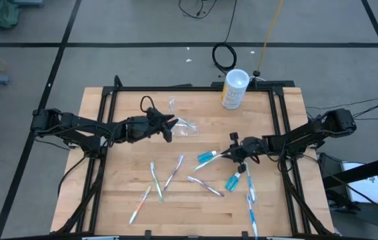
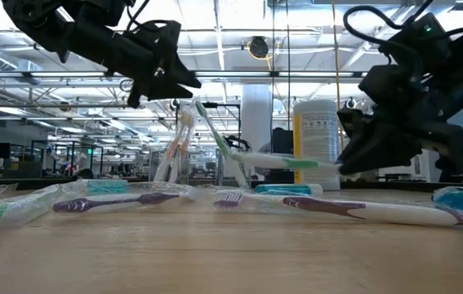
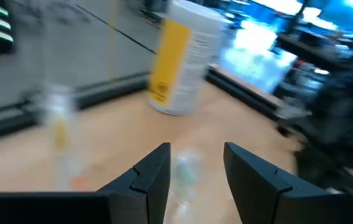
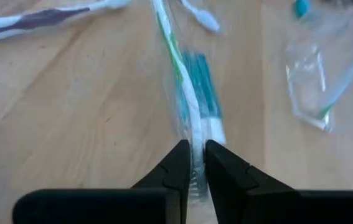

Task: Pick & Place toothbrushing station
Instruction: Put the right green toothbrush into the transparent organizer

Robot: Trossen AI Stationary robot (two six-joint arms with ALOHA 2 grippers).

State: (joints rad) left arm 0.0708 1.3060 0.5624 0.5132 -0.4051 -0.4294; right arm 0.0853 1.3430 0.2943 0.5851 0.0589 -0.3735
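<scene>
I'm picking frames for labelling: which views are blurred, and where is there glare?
Left wrist view: smeared, the white canister streaked. Right wrist view: slightly soft, yet the wrapped toothbrush between the right gripper fingers reads. Low view: bright ceiling lights behind, arms dark silhouettes. High view: evenly lit, sharp.

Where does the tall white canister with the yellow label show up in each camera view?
High view: white canister stands at the table's far edge, right of centre.
Low view: it stands upright in the background, right of centre, beside the right gripper.
Left wrist view: tilted in the picture, ahead of the left gripper, upper middle.
Right wrist view: not in it.
Shared landmark: the wooden table.
</scene>
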